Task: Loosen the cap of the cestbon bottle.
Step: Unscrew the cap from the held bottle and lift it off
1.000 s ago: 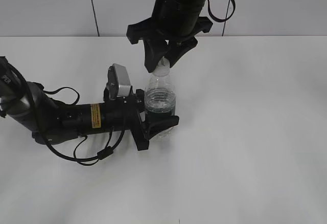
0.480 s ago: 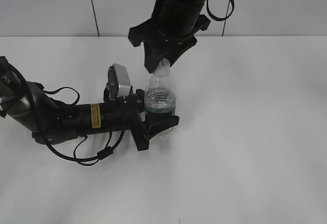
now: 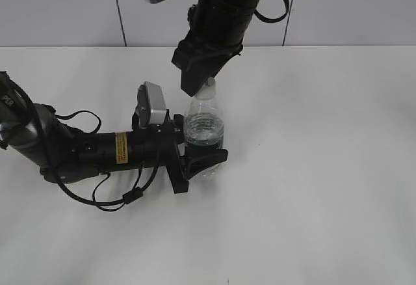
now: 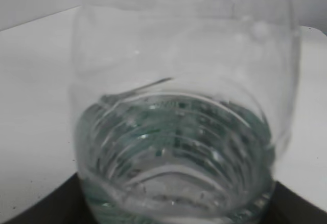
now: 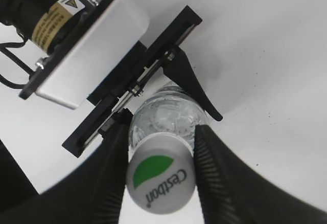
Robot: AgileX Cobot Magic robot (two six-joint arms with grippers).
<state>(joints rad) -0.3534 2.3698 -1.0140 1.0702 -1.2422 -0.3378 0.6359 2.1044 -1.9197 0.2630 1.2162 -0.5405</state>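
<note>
The cestbon bottle (image 3: 204, 129), clear and ribbed with a dark green band, stands upright on the white table. My left gripper (image 3: 203, 158) lies low on the table and is shut on the bottle's lower body; the bottle fills the left wrist view (image 4: 179, 132). My right gripper (image 3: 203, 84) comes down from above and is shut on the cap (image 3: 208, 89). In the right wrist view the white cap (image 5: 161, 180) with its green leaf mark sits between the two black fingers (image 5: 158, 175), both touching its sides.
The white table (image 3: 325, 168) spreads around the bottle. A grey panelled wall (image 3: 65, 12) runs along the back edge. The left arm's body and cables (image 3: 84, 151) lie across the table's left side.
My right wrist has rotated about the cap while staying on it; its camera housing has swung round to the left. The left gripper and the bottle have stayed in place.
</note>
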